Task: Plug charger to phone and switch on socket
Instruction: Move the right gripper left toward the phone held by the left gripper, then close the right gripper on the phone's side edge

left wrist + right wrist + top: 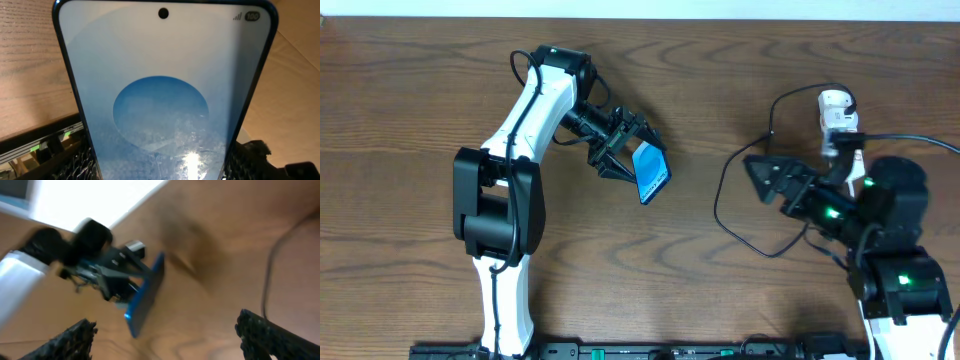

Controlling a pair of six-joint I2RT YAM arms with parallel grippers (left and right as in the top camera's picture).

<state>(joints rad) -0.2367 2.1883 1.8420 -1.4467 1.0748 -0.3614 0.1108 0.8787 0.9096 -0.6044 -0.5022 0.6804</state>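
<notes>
My left gripper (632, 152) is shut on the phone (651, 172), holding it tilted above the table just left of centre. In the left wrist view the phone's blue screen (160, 100) fills the frame between the two fingers (67, 160). The charger, a thin black cable (722, 195), loops on the wood left of my right arm; I cannot make out its plug tip. My right gripper (757, 178) is open and empty, pointing left toward the phone (145, 297) with a gap between them. The socket (836, 112) shows as a white end at the back right, the rest hidden by the right arm.
The brown wooden table (410, 90) lies under everything. The right wrist view is blurred; it shows the black cable (270, 275) along its right side and my right gripper (167, 340) over bare wood. A black rail (620, 350) runs along the front edge.
</notes>
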